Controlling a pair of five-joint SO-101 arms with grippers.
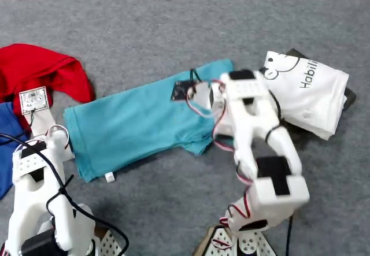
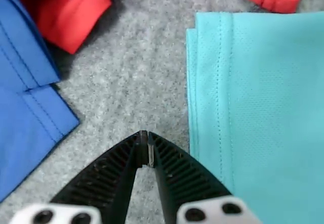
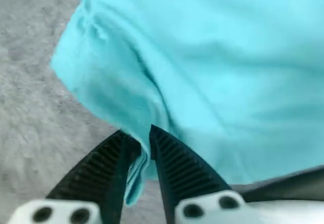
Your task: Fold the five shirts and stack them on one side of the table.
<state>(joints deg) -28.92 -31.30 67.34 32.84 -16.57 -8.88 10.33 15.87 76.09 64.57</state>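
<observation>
The left gripper (image 2: 145, 150) is clenched tight. Its two black jaws meet at the tips, and nothing is between them. It hangs over the bare grey table (image 2: 131, 82). The blue shirt (image 2: 25, 123) lies on one side of these jaws. The teal shirt (image 2: 258, 123) lies on the other side. Both are near the jaws but do not touch them. The teal shirt's folded edge has rows of stitches and runs just beside the jaws. The red shirt (image 2: 66, 16) lies farther out, past the jaw tips.

The right gripper (image 3: 144, 145) is grasping the teal shirt. A soft fold of teal cloth is pinched between its two jaws. The rest of the shirt spreads out beyond the tips. Grey table shows on one side of these jaws.

In the high view, the teal shirt lies in the middle of the table, folded into a long shape. A small white tag (image 1: 109, 177) sticks out at the end nearer the left gripper. It is too small to read. The white shirt (image 1: 312, 94) lies folded near the right gripper, on the side away from the left gripper. It rests on a dark cloth (image 1: 296, 54). It has dark letters (image 1: 308, 74) and a line drawing (image 1: 280, 65) on it. The red and blue shirts lie together close to the left gripper.
</observation>
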